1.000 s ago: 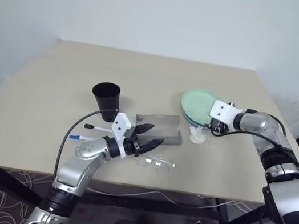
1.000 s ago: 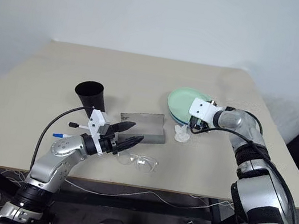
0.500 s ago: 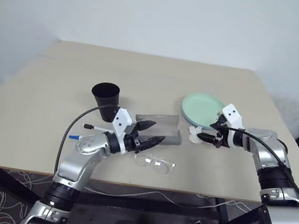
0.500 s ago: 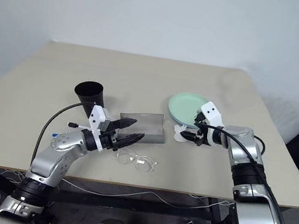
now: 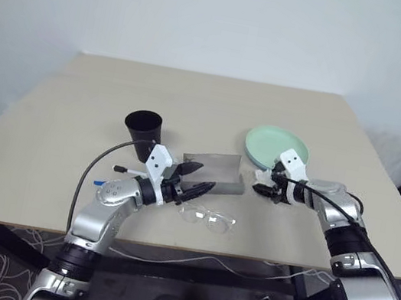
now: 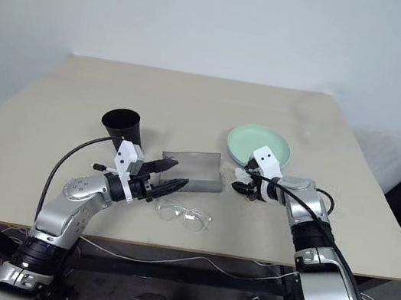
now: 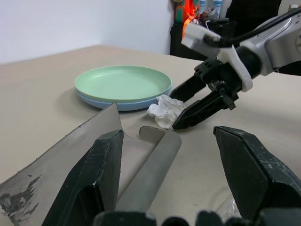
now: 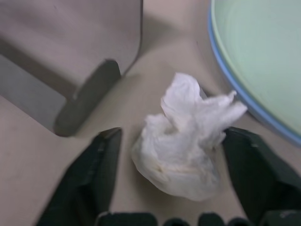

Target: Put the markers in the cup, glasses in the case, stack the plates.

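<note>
Straddling a crumpled white wad beside the stacked plates, my right end effector stood with fingers apart. My left end effector hung spread by the case; glasses lay on the counter.

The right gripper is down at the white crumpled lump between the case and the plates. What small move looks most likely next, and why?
Probably closing the right gripper on the white crumpled lump: its fingers stand open on either side of it, low over the table, with nothing held yet. The mint green plate already sits on the light blue plate, so that step looks done.
</note>
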Motion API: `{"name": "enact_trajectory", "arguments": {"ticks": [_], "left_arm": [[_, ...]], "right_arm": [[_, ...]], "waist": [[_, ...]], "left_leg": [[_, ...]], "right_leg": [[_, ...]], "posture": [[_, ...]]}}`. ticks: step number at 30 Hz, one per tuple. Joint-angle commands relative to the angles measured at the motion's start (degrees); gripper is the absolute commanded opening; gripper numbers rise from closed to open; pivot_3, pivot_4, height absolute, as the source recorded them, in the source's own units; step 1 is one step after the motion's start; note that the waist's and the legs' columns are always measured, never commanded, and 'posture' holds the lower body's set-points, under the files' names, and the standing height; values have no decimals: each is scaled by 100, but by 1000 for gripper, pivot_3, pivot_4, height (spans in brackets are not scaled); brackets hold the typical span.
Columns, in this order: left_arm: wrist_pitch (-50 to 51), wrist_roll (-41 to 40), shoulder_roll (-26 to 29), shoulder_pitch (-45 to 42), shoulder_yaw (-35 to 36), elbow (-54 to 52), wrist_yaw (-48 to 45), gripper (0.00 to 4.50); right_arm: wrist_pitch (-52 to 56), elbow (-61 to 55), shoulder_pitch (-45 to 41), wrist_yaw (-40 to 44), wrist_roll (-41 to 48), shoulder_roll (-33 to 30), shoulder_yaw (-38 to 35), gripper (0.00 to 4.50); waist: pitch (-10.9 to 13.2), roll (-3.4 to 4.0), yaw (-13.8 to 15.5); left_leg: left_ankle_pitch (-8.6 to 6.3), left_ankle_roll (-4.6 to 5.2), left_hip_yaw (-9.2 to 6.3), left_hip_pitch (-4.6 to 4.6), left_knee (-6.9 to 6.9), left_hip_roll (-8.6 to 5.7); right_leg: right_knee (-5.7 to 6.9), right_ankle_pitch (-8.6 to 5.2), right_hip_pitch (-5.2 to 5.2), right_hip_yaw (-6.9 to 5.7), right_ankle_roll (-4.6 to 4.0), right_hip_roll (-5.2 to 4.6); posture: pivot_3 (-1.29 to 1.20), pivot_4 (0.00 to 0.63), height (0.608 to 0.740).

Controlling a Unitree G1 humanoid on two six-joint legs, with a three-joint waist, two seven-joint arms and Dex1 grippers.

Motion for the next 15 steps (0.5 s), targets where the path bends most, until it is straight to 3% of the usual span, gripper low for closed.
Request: {"name": "enact_trajectory", "arguments": {"ticks": [1,7,12,15], "left_arm": [[-21,-67,22,-46,120,-240,37,3251],[-22,-79,22,-4,153,-286,75,3251],[-19,-79,27,49,168,-333,99,3251],[-11,-70,16,48,166,-344,120,3251]], "right_arm": [[-208,-189,-70,18,-37,-110,-16,2003],[-157,-779,-216,230,185,-277,-196,26],[-388,-295,-875,-180,164,-279,-529,26],[-980,809,-1376,-575,-108,-177,-447,26]], "waist": [[0,0,0],[0,0,1],[1,3,-6],[1,3,-5]], "left_leg": [[0,0,0,0,0,0],[0,0,-1,0,0,1],[0,0,1,0,0,1],[0,-1,-1,3,-1,2]], "right_leg": [[0,0,0,0,0,0],[0,0,0,0,0,0],[1,0,-2,2,0,0],[2,2,0,-1,-3,2]], "posture": [[0,0,740],[0,0,740],[0,0,740],[0,0,740]]}}
